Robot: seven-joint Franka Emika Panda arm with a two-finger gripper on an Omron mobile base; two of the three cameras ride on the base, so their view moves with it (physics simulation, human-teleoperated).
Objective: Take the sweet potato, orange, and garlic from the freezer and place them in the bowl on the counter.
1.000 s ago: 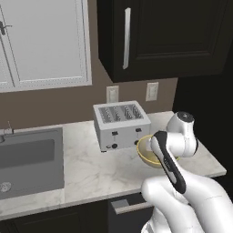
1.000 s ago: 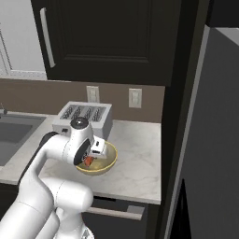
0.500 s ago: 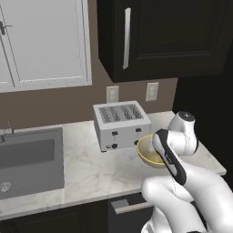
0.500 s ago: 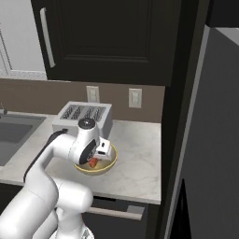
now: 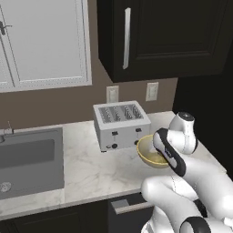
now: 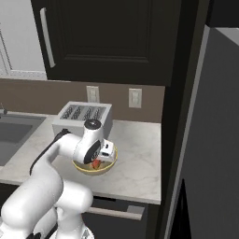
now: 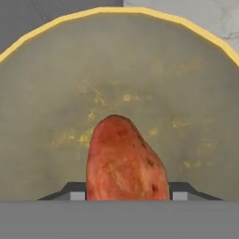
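Note:
My gripper [image 7: 126,196] is shut on the sweet potato [image 7: 126,161], a reddish-orange lump that sticks out between the dark fingertips [image 7: 77,194]. It hangs just above the inside of the pale yellow bowl [image 7: 154,70]. In the right base view the sweet potato [image 6: 96,164] shows under the hand, low inside the bowl [image 6: 108,169], where the gripper [image 6: 97,162] points down. In the left base view my forearm covers the right side of the bowl [image 5: 146,152] on the counter [image 5: 91,173]. The orange and the garlic are out of view.
A silver four-slot toaster [image 5: 120,124] stands just behind and left of the bowl. The steel sink [image 5: 27,159] lies at the counter's left end. Dark upper cabinets [image 6: 107,42] hang above. The tall grey fridge [image 6: 210,140] rises past the counter's right end.
My hand has shifted slightly to the right and lower over the bowl with the sweet potato still held. Nothing else moved.

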